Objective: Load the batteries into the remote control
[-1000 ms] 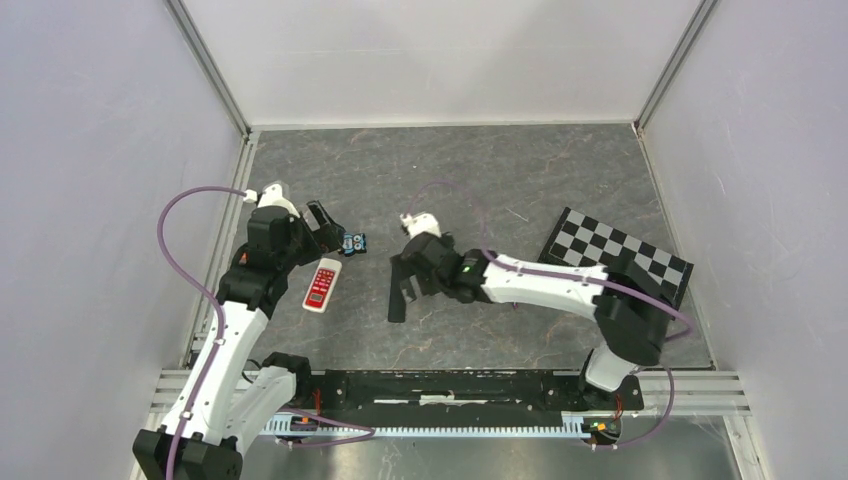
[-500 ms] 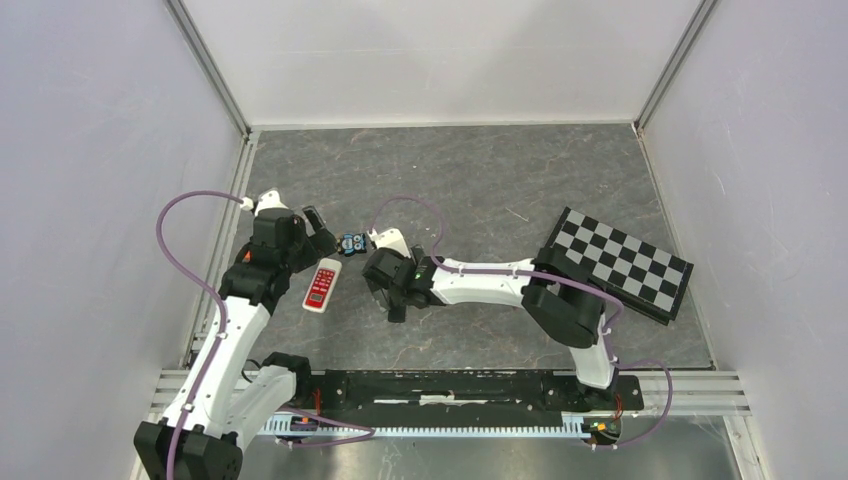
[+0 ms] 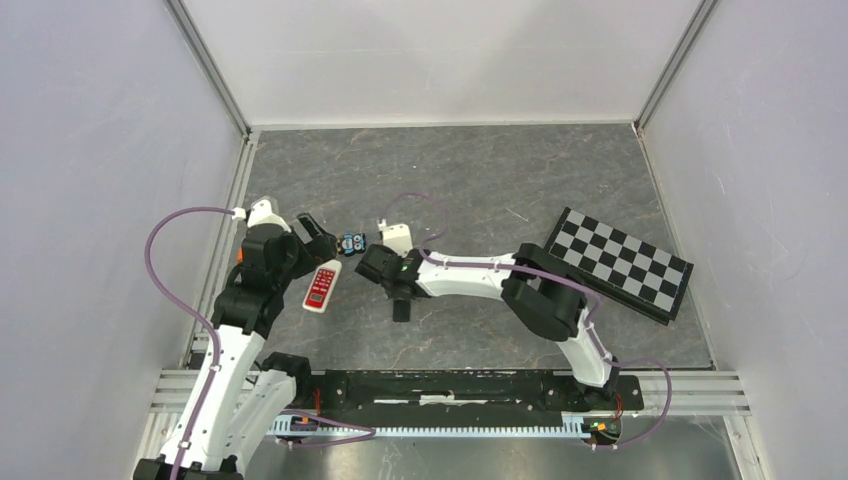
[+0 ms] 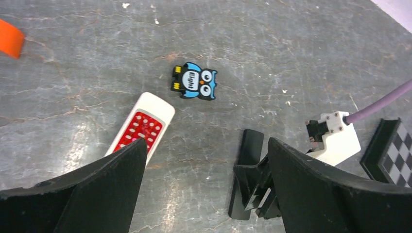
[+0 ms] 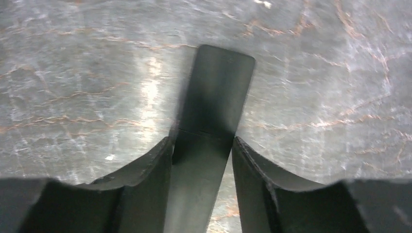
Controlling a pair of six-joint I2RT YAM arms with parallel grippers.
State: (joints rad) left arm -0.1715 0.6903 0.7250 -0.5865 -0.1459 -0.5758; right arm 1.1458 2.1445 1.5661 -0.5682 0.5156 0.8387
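A white remote with red buttons [image 3: 322,285] lies on the grey table, face up; it also shows in the left wrist view [image 4: 143,125]. My left gripper [image 3: 325,240] is open and empty, hovering well above and behind it [image 4: 206,145]. My right gripper [image 3: 392,283] is shut on a long black remote [image 3: 401,308], gripped across its width near the middle [image 5: 216,92], low over the table to the right of the white remote. The black remote also shows in the left wrist view [image 4: 248,170]. The batteries are out of view.
A blue owl figure [image 3: 351,242] lies flat between the two grippers, also in the left wrist view [image 4: 194,81]. A black-and-white checkerboard [image 3: 618,262] lies at the right. An orange strip [image 4: 9,38] is at the far left. Grey walls close in the table.
My right arm has swung left and down to the black remote, close to the white remote and owl. My left arm has drawn back slightly toward the near left.
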